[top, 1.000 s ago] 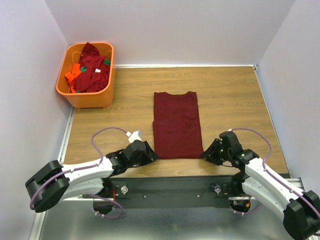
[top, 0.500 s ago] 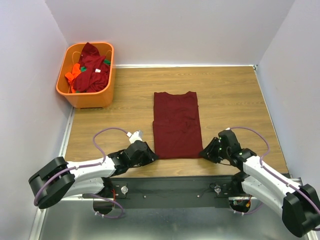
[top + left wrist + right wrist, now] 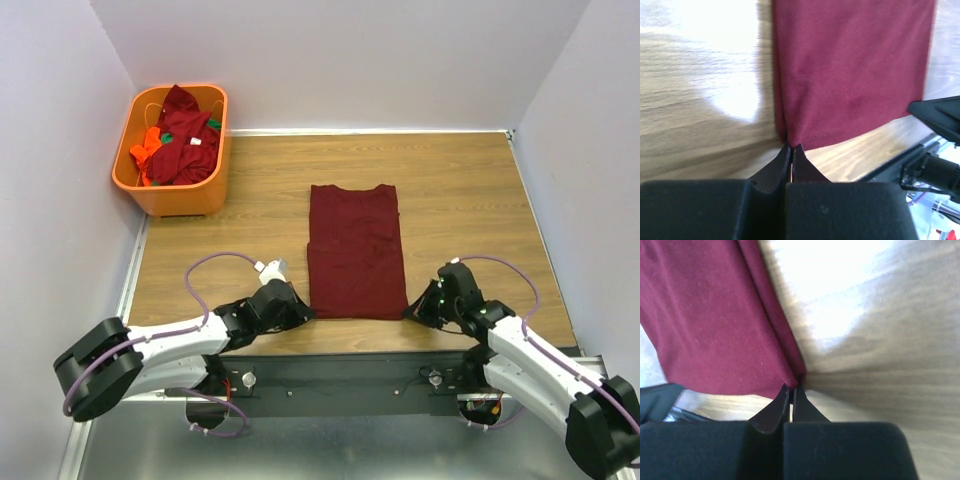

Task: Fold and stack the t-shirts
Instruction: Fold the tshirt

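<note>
A dark maroon t-shirt (image 3: 355,250) lies flat on the wooden table (image 3: 460,200), folded lengthwise into a narrow strip with its collar end far from me. My left gripper (image 3: 306,312) is shut on its near left corner (image 3: 790,137). My right gripper (image 3: 411,312) is shut on the near right corner (image 3: 795,379). In both wrist views the black fingertips meet on a pinch of maroon cloth at the hem. More t-shirts (image 3: 180,140), maroon with some orange and green, are heaped in the basket.
An orange plastic basket (image 3: 175,195) stands at the table's far left corner. White walls close in the back and both sides. A metal rail (image 3: 350,375) with the arm bases runs along the near edge.
Both grippers closed from partly open onto the shirt's near corners. The whole shirt has shifted slightly to the right.
</note>
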Controlling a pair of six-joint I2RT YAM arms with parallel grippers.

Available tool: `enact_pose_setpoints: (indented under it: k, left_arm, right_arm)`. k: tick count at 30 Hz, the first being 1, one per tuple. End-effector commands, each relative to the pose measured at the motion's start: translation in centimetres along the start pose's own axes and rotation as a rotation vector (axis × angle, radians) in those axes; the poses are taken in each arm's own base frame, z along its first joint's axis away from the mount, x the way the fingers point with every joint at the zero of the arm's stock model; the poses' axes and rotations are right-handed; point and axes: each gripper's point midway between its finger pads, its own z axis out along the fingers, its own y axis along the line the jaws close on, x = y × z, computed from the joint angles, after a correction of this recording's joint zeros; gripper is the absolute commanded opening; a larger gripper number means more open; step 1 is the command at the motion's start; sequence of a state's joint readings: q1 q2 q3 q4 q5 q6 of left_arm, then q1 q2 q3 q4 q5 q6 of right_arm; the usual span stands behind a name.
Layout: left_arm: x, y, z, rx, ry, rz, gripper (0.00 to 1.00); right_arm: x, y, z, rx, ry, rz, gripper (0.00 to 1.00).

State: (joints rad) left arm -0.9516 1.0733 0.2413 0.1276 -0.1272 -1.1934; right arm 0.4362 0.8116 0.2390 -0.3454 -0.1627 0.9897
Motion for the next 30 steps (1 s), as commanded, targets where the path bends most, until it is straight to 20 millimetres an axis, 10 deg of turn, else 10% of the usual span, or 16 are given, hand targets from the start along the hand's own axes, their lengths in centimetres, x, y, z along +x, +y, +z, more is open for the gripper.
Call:
enact_pose_setpoints:
  k: [1,14,30]
  left_arm:
    - [-1.5,-1.5,-1.2,0.021,-0.046,0.039,0.00]
    - [-1.0,-3.7,-5.5,0.170,-0.012,0.057,0.00]
    - [-10.3,-11.8,-6.9,0.192,-0.285,0.189,0.00]
  right_arm:
    - [0.7,-0.9,-1.3,0.026,0.024,-0.049,0.01]
    - [2.9,1.1,-5.6,-0.103,0.114,-0.122,0.01]
    - [-7.4,10.0,-8.2,-0.077,-0.165,-0.236,0.01]
